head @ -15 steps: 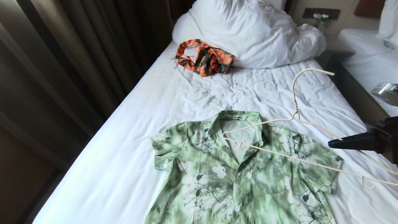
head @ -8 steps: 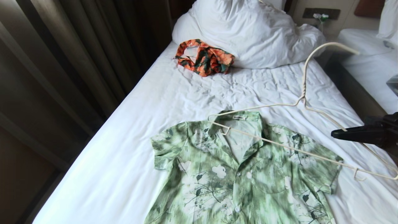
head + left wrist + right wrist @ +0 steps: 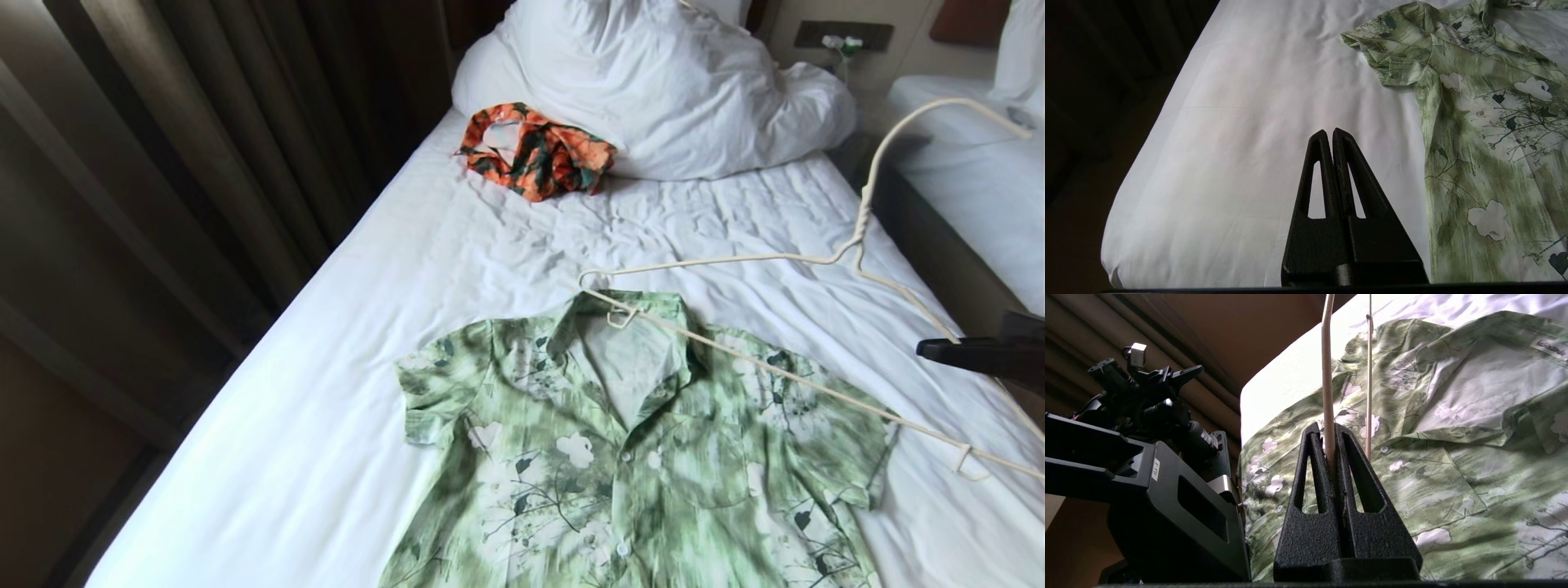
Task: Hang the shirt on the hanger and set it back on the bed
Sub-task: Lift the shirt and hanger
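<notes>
A light green shirt [image 3: 637, 441] with white flowers lies flat and face up on the near part of a bed [image 3: 343, 392], its collar open toward the far end. A thin cream wire hanger [image 3: 784, 260] is held tilted above the shirt's right shoulder: its left tip sits at the collar, its long bottom bar slants across the right sleeve, and its hook curves up to the far right, past the bed's edge. The right gripper [image 3: 927, 349] comes in from the right edge, its black jaws clamped together on one wire of the hanger. The left gripper [image 3: 1329, 136] hovers over the bare sheet, left of the shirt, with its jaws pressed together and empty. Farther up the bed lie a crumpled orange floral garment [image 3: 535, 151] and a bulky white duvet [image 3: 669, 90].
</notes>
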You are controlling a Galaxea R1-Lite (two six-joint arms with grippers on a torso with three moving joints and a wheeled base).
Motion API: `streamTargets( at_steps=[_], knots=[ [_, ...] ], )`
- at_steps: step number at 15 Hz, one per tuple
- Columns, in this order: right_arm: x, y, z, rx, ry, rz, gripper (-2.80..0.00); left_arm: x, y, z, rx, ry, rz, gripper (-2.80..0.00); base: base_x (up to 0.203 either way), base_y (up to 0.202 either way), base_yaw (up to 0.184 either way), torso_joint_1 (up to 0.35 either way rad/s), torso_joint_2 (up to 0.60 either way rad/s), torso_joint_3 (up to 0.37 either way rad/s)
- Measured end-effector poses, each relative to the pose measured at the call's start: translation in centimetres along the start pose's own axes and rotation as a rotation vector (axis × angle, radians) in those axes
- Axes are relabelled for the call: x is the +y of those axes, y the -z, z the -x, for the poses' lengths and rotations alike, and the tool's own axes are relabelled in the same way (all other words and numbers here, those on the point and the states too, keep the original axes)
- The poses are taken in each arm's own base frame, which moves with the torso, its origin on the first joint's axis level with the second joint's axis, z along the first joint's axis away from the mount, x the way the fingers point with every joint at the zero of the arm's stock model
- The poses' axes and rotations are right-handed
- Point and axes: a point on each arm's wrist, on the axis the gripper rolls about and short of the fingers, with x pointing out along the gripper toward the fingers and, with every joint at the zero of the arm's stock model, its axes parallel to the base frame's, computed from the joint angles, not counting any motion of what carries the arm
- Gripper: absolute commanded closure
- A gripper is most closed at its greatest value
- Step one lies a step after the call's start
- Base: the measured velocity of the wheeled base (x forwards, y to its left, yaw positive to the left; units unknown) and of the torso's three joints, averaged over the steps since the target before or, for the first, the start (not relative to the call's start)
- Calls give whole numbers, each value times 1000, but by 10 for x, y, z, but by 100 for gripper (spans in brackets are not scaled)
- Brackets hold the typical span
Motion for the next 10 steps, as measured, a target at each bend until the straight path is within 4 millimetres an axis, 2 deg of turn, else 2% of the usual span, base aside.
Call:
streamTargets(
  at_steps=[4,6,8,10],
  knots=[
    [2,5,4,-4,16,-16,0,-1,0,0,10,43,-71,0,0,0,0,0,0,0],
    [1,1,3,-4,14,-4,0,-1,-8,0,9,64,-84,0,0,0,0,0,0,0],
    [1,-1,4,-5,18,2,0,-2,-36,5,-31,109,-35,0,0,0,0,0,0,0],
    [1,-2,6,-8,26,-8,0,-4,-59,5,3,188,4,0,0,0,0,0,0,0]
  ],
)
